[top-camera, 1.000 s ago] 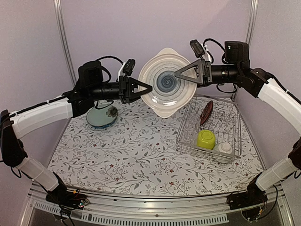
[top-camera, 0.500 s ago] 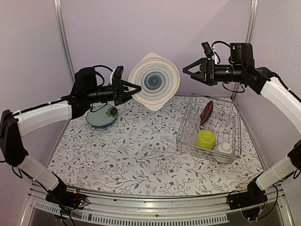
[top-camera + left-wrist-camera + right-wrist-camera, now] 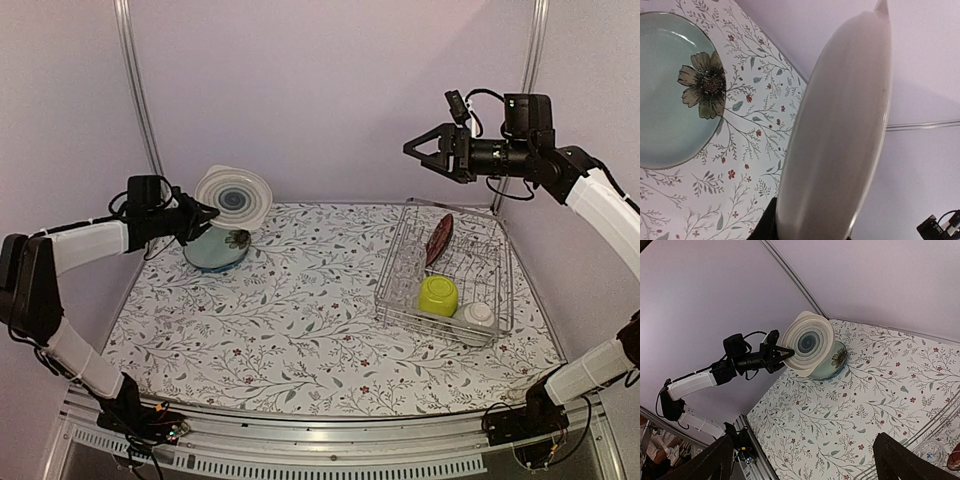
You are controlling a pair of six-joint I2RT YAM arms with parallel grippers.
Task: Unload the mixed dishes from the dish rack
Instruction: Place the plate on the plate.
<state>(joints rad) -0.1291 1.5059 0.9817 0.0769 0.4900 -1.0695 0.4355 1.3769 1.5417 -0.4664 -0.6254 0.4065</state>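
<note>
Grey ringed plate (image 3: 233, 199) on edge at 10 o'clock of surface (image 3: 300, 330), above pale blue-green plate (image 3: 215, 250), clamped in left claw (image 3: 203, 213). Half-second ago it hung nearer centre; handover finished, set-down pending. Right claw (image 3: 412, 150) spread apart, empty, withdrawn above dish rack (image 3: 500, 290) at 3 o'clock. Red floral plate (image 3: 439, 238), lime-green bowl (image 3: 438, 294), small whitish bowl (image 3: 478, 314) remain racked.

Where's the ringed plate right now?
Top view, far left: the ringed plate is held on edge in the left hand, raised close to the blue-green plate.
</note>
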